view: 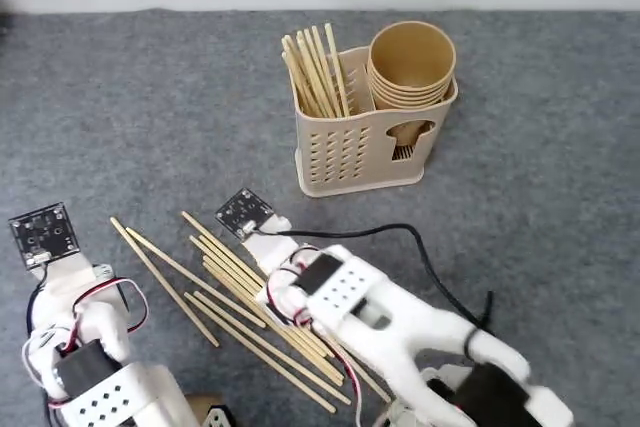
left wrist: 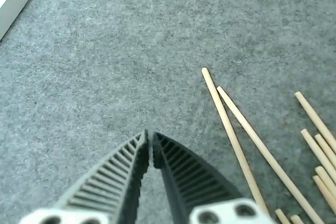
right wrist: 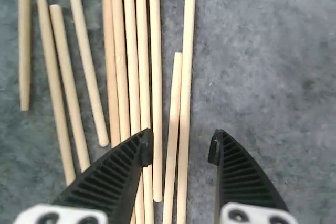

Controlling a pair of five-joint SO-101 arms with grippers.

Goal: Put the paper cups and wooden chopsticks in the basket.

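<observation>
Gripper R half-spread astride chopsticks.

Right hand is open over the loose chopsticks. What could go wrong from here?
1. The right hand straddles two loose chopsticks, with one finger over the neighbouring sticks; closing may pinch unevenly and scatter them.
2. The basket compartment already holds leaning chopsticks; new ones could snag on them and fall outside.
</observation>
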